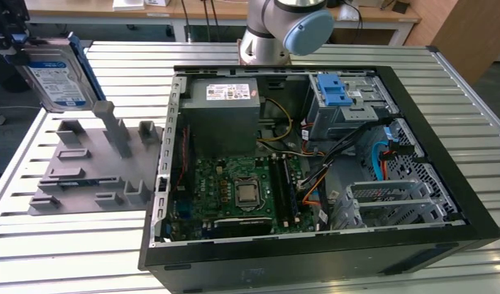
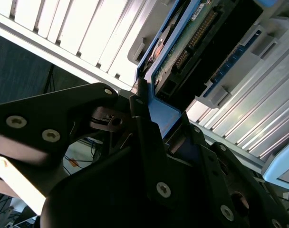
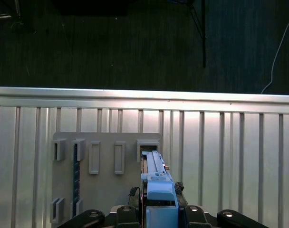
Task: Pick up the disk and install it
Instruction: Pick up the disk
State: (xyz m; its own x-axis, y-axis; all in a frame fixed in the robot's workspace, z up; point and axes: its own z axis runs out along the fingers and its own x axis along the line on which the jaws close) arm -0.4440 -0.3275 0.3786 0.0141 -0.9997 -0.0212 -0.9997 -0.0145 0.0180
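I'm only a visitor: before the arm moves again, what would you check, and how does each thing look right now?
1. Grip on the disk: ok, the gripper is shut on it.
2. Disk free of the grey holder: ok, it hangs above it.
3. Computer case open: ok, the inside is exposed.
4. Drive bay free: ok, the metal cage looks empty.
5. Cables out of the way: cannot tell; they run close beside the bay.

disk (image 1: pixel 58 76): flat silver-metal drive, white-and-blue label, blue side rails; held upright, upper left of the frame.
fixture (image 1: pixel 85 162): grey slotted plastic stand, set below the disk.
computer case (image 1: pixel 315 260): black open tower, laid centre-right on the slatted metal table (image 1: pixel 70 257).
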